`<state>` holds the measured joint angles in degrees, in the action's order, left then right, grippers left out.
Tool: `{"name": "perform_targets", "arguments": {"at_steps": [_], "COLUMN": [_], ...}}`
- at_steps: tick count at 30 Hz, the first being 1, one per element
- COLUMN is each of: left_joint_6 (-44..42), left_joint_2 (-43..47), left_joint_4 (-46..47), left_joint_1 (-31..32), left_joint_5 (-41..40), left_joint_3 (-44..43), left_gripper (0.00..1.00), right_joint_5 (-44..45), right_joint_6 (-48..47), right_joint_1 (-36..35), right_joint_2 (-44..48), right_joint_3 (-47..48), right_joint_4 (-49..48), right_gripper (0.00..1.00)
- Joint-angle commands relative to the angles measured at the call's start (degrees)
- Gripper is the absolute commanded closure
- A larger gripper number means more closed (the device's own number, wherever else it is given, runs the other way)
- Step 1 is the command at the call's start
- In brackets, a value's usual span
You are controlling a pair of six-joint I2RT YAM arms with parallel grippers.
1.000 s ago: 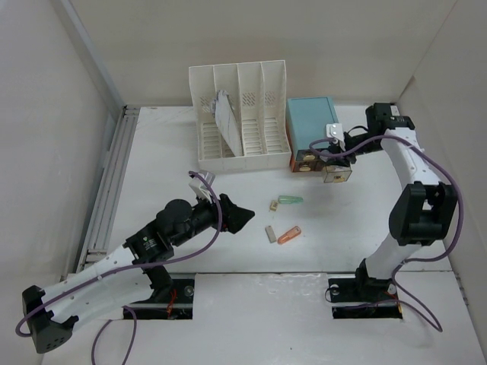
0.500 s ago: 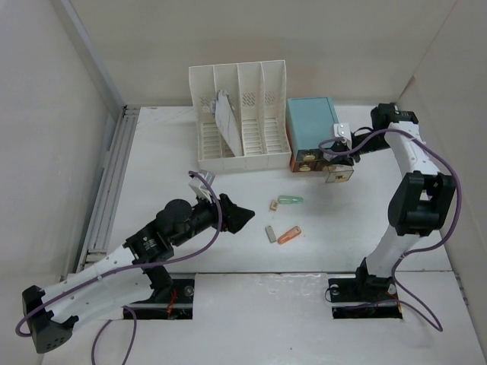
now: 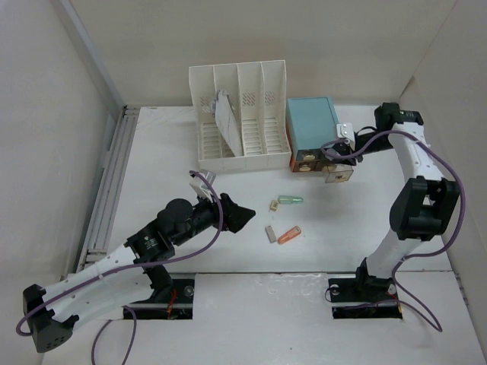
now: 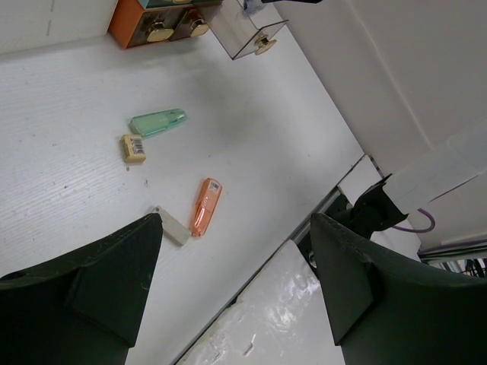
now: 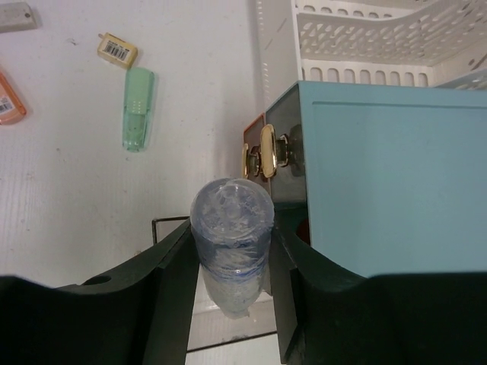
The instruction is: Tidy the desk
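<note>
Top external view: the desk [image 3: 152, 175] lies under everything, walled in white, and the light-blue drawer box [image 3: 310, 124] stands toward its far right. Touching the box's left side is a white slotted file rack [image 3: 240, 114] (a sheet of paper [image 3: 226, 118] leans in one slot). A clear drawer [image 3: 337, 176] with a gold knob is pulled out at the box's near right corner.

The right gripper [image 5: 233, 266] sits just right of the box, fingers clamped on a clear bluish cylinder [image 5: 231, 217] that the wrist view shows within the drawer's outline. The left gripper [image 3: 240, 217] hangs well nearer than the box and left of it, fingers spread wide and holding nothing.

Nearer than the box lie a green cap [image 3: 290, 200], an orange piece [image 3: 288, 234], a grey eraser [image 3: 270, 233] and a yellow barcoded eraser [image 3: 273, 204].
</note>
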<state>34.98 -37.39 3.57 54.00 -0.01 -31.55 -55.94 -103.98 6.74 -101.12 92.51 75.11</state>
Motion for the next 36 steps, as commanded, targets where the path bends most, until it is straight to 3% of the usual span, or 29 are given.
{"name": "perform_targets", "arguments": {"at_steps": [1,19,22,23,24,28,30,36], "left_joint_6": [-0.35,-0.35,-0.88,-0.88,-0.88,-0.88,-0.88,-0.88], "left_joint_2": [0.38,1.44,0.91,0.91,0.39,0.38,0.38,-2.52], "left_joint_4": [2.67,1.52,2.05,2.05,2.57,2.58,3.10,6.09], "left_joint_1": [0.32,0.32,0.32,0.32,0.32,0.32,0.32,0.32], "left_joint_5": [0.80,0.27,0.27,0.27,0.27,0.27,0.27,1.86], "left_joint_3": [-2.20,-2.73,-2.73,-2.73,-2.73,-2.20,-2.20,-1.67], "left_gripper": [0.24,0.25,0.25,0.25,0.25,0.25,0.25,0.25], "right_joint_5": [-4.17,-4.43,-5.66,-5.67,-5.67,-3.65,1.61,10.75], "right_joint_6": [-2.45,-2.45,0.53,1.76,5.16,8.62,8.62,12.92], "right_joint_1": [0.55,0.55,0.55,0.55,0.55,0.55,-0.14,-0.15], "right_joint_2": [4.44,4.52,6.10,6.11,6.11,12.50,14.63,14.56], "right_joint_3": [0.39,-0.31,-1.02,-1.02,-1.02,-6.61,-9.53,-13.14], "right_joint_4": [3.81,3.81,3.81,3.81,3.81,3.81,3.81,3.29], "right_gripper": [0.55,0.55,0.67,0.76,1.00,1.00,1.00,1.00]}}
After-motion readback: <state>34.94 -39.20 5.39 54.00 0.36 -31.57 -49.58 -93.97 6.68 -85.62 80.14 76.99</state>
